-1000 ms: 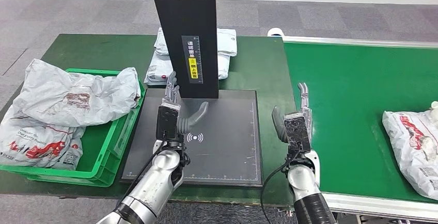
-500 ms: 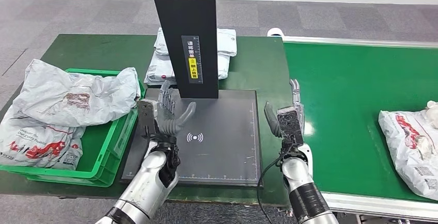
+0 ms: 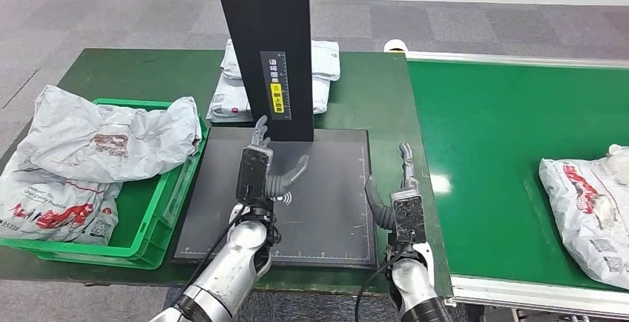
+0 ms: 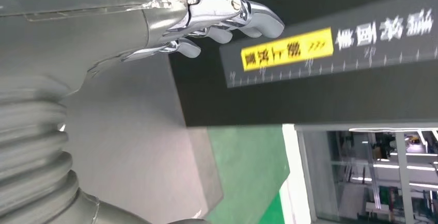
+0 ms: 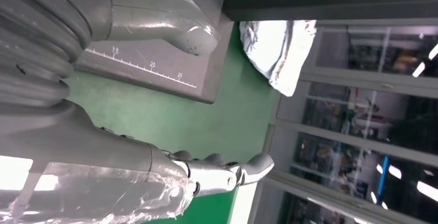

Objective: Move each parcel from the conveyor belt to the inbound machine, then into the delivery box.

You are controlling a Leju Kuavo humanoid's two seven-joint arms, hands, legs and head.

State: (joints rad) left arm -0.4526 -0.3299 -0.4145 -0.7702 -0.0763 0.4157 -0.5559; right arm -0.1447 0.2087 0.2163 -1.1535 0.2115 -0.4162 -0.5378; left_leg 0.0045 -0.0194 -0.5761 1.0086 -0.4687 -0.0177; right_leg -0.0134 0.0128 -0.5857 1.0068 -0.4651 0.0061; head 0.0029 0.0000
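A dark green table (image 3: 133,70) stands on grey carpet, with a bright green conveyor belt (image 3: 512,144) adjoining on its right side. On the table lies the inbound machine (image 3: 326,211) — a flat grey plate with a black upright column (image 3: 268,47) bearing a yellow label. Behind the column lie white parcels (image 3: 325,66), partly hidden. At the table's left end sits a green delivery box (image 3: 152,229); it holds crumpled grey-white parcels (image 3: 104,144) that overflow its rim.

One parcel (image 3: 590,214) lies on the belt at the right picture edge, well apart from both hands.

The left hand (image 3: 256,170) hovers above the plate, fingers extended and apart, holding nothing. The right hand (image 3: 404,207) stands at the plate's right edge — fingers straight, thumb spread, likewise empty.
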